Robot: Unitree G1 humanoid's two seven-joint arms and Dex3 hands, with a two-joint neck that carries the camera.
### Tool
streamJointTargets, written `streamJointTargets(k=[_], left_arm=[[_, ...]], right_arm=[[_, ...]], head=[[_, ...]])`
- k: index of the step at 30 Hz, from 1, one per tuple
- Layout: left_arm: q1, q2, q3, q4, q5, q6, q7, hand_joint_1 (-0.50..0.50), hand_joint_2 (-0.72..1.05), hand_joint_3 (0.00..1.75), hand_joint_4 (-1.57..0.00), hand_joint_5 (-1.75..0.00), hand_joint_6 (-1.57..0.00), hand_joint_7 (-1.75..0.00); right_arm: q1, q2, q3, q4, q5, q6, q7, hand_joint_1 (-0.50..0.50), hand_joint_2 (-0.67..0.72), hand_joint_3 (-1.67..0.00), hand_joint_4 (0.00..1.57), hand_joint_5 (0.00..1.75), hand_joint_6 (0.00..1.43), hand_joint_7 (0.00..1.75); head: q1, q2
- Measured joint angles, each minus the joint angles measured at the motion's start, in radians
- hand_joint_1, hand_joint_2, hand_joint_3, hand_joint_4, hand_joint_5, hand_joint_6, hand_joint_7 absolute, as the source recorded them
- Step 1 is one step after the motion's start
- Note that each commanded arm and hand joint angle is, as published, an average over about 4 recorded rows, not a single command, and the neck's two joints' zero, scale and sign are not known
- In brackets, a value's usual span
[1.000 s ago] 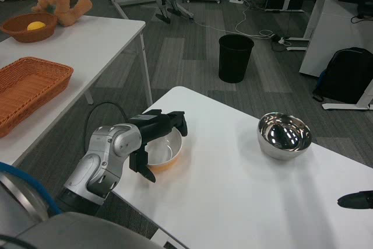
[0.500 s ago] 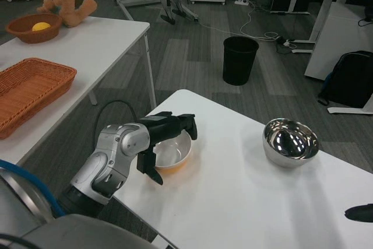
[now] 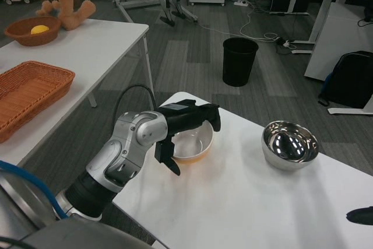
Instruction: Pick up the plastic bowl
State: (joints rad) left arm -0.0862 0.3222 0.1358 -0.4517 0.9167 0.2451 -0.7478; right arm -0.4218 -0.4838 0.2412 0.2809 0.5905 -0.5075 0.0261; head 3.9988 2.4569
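1. The right hand (image 3: pixel 360 215) shows only as a dark tip at the lower right edge of the bench (image 3: pixel 245 202); whether it is open or closed cannot be told.
2. The left hand (image 3: pixel 185 125) grips the plastic bowl (image 3: pixel 193 143): fingers reach over the far rim while the thumb hangs down on the near side.
3. To do this step well, I would keep the pinch firm across the rim and raise the bowl level, since a thin plastic wall can flex and slip out of a grip on one edge.
4. Judged from the shadow under it, the bowl seems at or just off the bench surface; which of the two I cannot tell.
5. The bowl itself is shallow and round, white inside with an orange outside, and looks empty. It sits near the bench's far left corner.
6. A shiny metal bowl (image 3: pixel 289 144) stands well apart to the right, so the lift has free room.
7. Farther off, a black bin (image 3: pixel 239 60) stands on the floor.
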Motion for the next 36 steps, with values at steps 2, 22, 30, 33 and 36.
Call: streamJointTargets(k=[2, 22, 30, 33, 36], left_arm=[[-0.032, 0.017, -0.023, -0.001, -0.009, 0.001, 0.0, -0.5, 1.05, 1.66, -1.38, -1.75, -0.54, -1.61], [-0.257, 0.128, -0.171, 0.004, -0.06, 0.03, 0.0, -0.5, 1.05, 1.66, -1.38, -1.75, -0.58, -1.61], [-0.271, 0.147, -0.187, 0.012, -0.074, 0.041, 0.0, -0.5, 1.05, 1.66, -1.38, -1.75, -0.6, -1.61], [-0.271, 0.149, -0.189, 0.013, -0.077, 0.042, 0.0, -0.5, 1.05, 1.66, -1.38, -1.75, -0.6, -1.61], [-0.271, 0.149, -0.189, 0.013, -0.079, 0.043, 0.0, -0.5, 1.05, 1.66, -1.38, -1.75, -0.6, -1.61]], right_arm=[[0.0, -0.001, 0.0, 0.003, 0.0, 0.0, 0.0, -0.46, 0.28, 0.0, 0.0, 0.0, 0.0, 0.0], [-0.005, -0.005, 0.012, 0.035, 0.003, 0.001, 0.02, -0.46, 0.28, 0.0, 0.0, 0.0, 0.0, 0.0], [-0.005, -0.005, 0.015, 0.002, 0.003, 0.003, 0.034, -0.46, 0.28, 0.0, 0.0, 0.0, 0.0, 0.0], [-0.005, -0.005, 0.017, -0.005, 0.003, 0.003, 0.036, -0.46, 0.28, 0.0, 0.0, 0.0, 0.0, 0.0], [-0.005, -0.005, 0.018, -0.012, 0.003, 0.004, 0.039, -0.46, 0.28, 0.0, 0.0, 0.0, 0.0, 0.0]], head=[[-0.09, 0.025], [-0.713, 0.202], [-0.77, 0.257], [-0.777, 0.269], [-0.777, 0.276]])
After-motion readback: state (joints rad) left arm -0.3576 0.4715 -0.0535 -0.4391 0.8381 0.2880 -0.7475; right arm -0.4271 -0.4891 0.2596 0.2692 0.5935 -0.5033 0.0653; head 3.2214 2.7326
